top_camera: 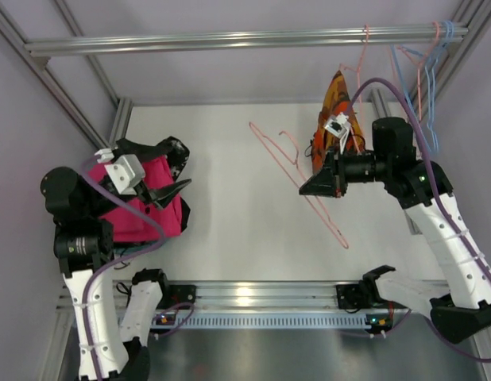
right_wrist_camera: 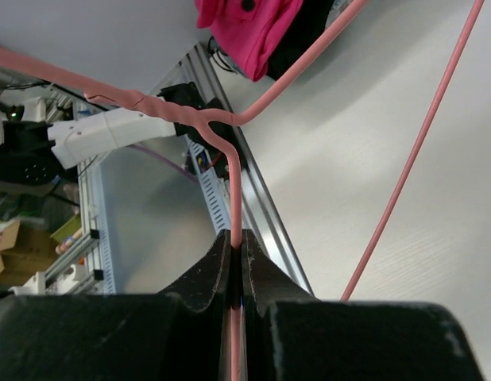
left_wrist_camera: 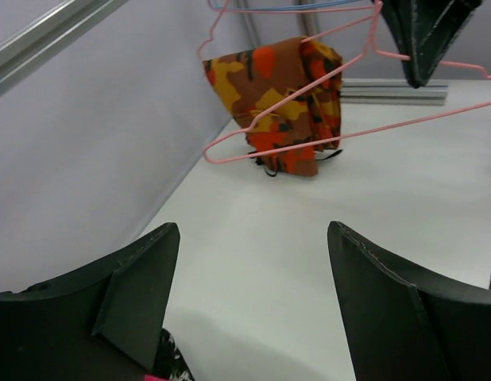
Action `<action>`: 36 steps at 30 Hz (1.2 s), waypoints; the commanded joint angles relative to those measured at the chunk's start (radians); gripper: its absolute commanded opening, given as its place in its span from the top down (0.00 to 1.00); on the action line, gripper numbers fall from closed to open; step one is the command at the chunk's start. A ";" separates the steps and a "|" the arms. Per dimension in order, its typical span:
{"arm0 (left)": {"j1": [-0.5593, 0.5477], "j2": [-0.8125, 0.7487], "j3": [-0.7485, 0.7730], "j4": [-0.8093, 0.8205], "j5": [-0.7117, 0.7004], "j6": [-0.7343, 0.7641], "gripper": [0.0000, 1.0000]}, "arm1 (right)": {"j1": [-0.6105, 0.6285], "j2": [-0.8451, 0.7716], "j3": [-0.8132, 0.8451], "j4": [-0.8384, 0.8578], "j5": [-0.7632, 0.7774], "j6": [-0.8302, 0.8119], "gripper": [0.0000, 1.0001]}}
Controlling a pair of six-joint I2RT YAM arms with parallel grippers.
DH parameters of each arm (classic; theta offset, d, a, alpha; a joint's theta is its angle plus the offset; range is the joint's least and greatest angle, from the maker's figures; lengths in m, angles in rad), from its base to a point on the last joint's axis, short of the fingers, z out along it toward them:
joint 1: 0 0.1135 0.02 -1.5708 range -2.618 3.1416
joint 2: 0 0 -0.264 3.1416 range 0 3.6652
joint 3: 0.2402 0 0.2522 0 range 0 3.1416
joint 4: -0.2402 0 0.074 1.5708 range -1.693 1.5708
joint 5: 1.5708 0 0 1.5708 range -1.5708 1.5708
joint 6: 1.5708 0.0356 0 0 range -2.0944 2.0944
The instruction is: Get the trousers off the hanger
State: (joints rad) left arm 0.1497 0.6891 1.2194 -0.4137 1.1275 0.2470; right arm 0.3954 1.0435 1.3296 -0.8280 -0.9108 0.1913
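Note:
The magenta trousers (top_camera: pixel 142 210) lie folded at the table's left side and also show in the right wrist view (right_wrist_camera: pixel 245 28). My left gripper (top_camera: pixel 175 171) hovers over them, open and empty (left_wrist_camera: pixel 253 230). The orange-red-yellow patterned trousers (top_camera: pixel 334 107) hang folded over a pink hanger on the rail at the back right. My right gripper (top_camera: pixel 305 188) is shut on the wire of a bare pink hanger (top_camera: pixel 297 171), held above the middle of the table (right_wrist_camera: pixel 236 238).
A black garment with white marks (top_camera: pixel 162 151) lies under and behind the magenta trousers. Several pink and blue wire hangers (top_camera: pixel 424 63) hang from the metal rail (top_camera: pixel 245 38) at the back right. Frame posts stand at the back corners.

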 commanded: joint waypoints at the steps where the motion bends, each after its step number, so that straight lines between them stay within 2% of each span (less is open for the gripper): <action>1: 0.004 0.105 0.037 -0.019 0.233 0.057 0.19 | 0.022 0.047 0.072 -0.005 -0.114 -0.049 1.00; 6: -0.036 0.231 0.132 -0.017 0.253 0.077 0.20 | 0.085 0.150 0.155 0.016 -0.138 -0.058 1.00; 9: -0.131 0.292 0.166 -0.016 0.197 0.103 0.20 | 0.143 0.182 0.195 -0.003 -0.145 -0.108 1.00; 10: -0.203 0.325 0.173 -0.014 0.178 0.107 0.20 | 0.173 0.190 0.203 -0.014 -0.142 -0.127 1.00; 16: -0.445 0.392 0.154 -0.016 0.062 0.179 0.20 | 0.252 0.222 0.241 -0.091 -0.103 -0.231 1.00; 21: -0.577 0.412 0.115 -0.023 -0.015 0.265 0.25 | 0.306 0.236 0.267 -0.151 -0.073 -0.305 1.00; 24: -0.631 0.420 0.112 -0.094 -0.060 0.359 0.28 | 0.344 0.243 0.270 -0.191 -0.046 -0.343 1.00; 27: -0.717 0.415 0.085 -0.134 -0.077 0.386 0.33 | 0.349 0.248 0.278 -0.197 -0.039 -0.346 1.00; 34: -0.789 0.386 0.054 -0.178 -0.135 0.403 0.56 | 0.349 0.239 0.280 -0.169 -0.007 -0.343 1.00; 36: -0.792 0.383 0.058 -0.178 -0.149 0.393 0.73 | 0.349 0.228 0.273 -0.161 0.003 -0.343 1.00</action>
State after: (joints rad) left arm -0.6327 1.1019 1.2747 -0.5816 0.9848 0.6102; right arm 0.7315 1.2972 1.5543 -1.0218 -0.9268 -0.1230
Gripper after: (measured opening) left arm 0.309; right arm 0.027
